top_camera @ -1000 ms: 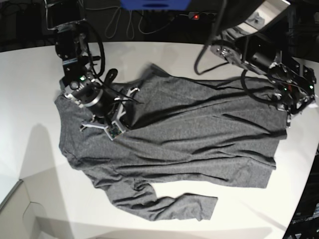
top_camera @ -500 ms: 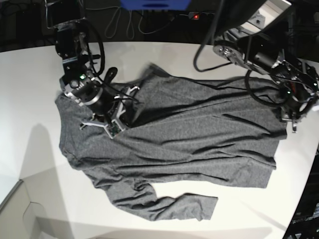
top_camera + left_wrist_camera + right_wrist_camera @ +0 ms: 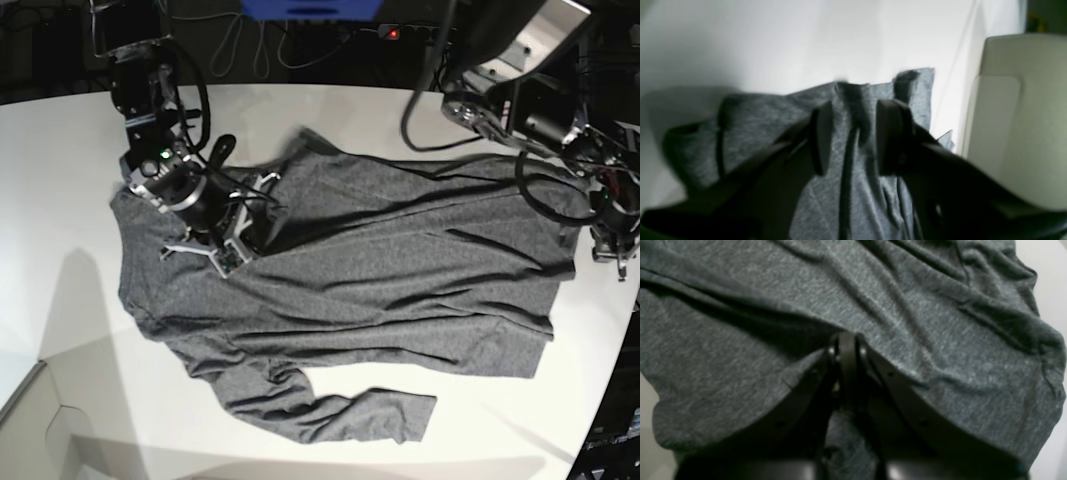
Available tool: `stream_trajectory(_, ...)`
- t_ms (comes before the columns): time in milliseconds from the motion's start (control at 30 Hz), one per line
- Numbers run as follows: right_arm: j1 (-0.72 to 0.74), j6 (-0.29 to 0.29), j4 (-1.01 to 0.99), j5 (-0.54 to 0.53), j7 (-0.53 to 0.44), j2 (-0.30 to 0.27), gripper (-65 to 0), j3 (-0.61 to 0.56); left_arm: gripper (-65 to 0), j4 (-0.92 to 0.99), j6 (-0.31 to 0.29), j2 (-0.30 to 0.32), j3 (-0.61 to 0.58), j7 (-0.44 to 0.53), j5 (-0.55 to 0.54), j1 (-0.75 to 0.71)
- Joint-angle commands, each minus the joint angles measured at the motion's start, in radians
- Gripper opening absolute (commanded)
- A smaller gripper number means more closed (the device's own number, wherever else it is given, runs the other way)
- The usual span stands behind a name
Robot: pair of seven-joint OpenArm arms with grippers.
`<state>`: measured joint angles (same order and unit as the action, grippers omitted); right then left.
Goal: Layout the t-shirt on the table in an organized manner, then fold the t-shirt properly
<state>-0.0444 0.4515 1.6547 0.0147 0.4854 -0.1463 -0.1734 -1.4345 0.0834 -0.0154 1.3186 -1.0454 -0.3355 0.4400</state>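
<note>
The t-shirt (image 3: 380,270) is spread across the white table (image 3: 60,160), dark heather-grey, with creases running through its body and one long sleeve (image 3: 330,410) bent along the near edge. Its hem end lies toward the table's curved edge in the base view. The right tool (image 3: 847,350) is held above the fabric near the collar end, its jaws pressed together; whether cloth is pinched between them cannot be told. The left tool (image 3: 853,136) is held above a corner of the shirt's hem, jaws spread apart with nothing gripped, a dark fold of cloth visible in the gap.
</note>
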Motion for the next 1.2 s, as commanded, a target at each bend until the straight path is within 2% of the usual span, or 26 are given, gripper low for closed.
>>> stream_trajectory(0,0.015,0.0,0.015,-0.009,-0.024,-0.003,-65.0,0.002,-43.2,-0.024,-0.004,0.019,-0.006,-0.022,-0.034,0.004)
stream_trajectory(133,0.015,0.0,0.017,-0.009,-0.023,-0.003,-65.0,0.007,-43.3,-0.035,-0.006,0.041,-0.006,-0.066,-0.092,-0.08)
stream_trajectory(200,0.015,0.0,0.017,-0.009,-0.023,-0.003,-65.0,0.008,-43.3,-0.035,-0.029,0.058,-0.007,-0.068,-0.121,-0.137)
stream_trajectory(400,-0.001,0.0,0.02,-0.009,-0.023,-0.003,-65.0,0.01,-43.3,-0.035,-0.228,0.098,-0.009,-0.072,-0.135,-0.275)
stream_trajectory(467,-0.004,0.0,0.02,-0.009,-0.023,-0.003,-65.0,0.01,-43.3,-0.035,-0.274,0.116,-0.009,-0.072,-0.135,-0.301)
stream_trajectory(533,-0.004,-0.003,0.02,-0.009,-0.023,-0.003,-61.0,0.012,-43.3,-0.035,-0.296,0.13,-0.009,-0.072,-0.135,-0.317)
stream_trajectory(767,-0.019,-0.004,0.029,-0.009,-0.026,-0.003,-33.0,0.012,-43.3,-0.035,-0.302,0.144,-0.007,-0.072,-0.152,-0.333)
stream_trajectory(833,-0.025,-0.004,0.055,-0.009,-0.027,-0.003,-27.4,0.021,-43.3,-0.033,-0.302,0.14,-0.007,-0.072,-0.187,-0.336)
stream_trajectory(1000,-0.087,-0.004,0.167,-0.009,-0.027,0.037,-26.1,0.11,-43.3,-0.022,-0.302,0.137,-0.018,-0.062,-0.219,-0.341)
stream_trajectory(1067,-0.117,-0.004,0.186,-0.009,-0.029,0.038,-26.1,0.122,-43.1,-0.022,-0.302,0.137,-0.057,-0.06,-0.211,-0.341)
stream_trajectory(1167,-0.151,-0.004,0.187,-0.009,-0.03,0.04,-26.1,0.122,-38.3,-0.021,-0.302,0.137,-0.119,-0.016,-0.21,-0.347)
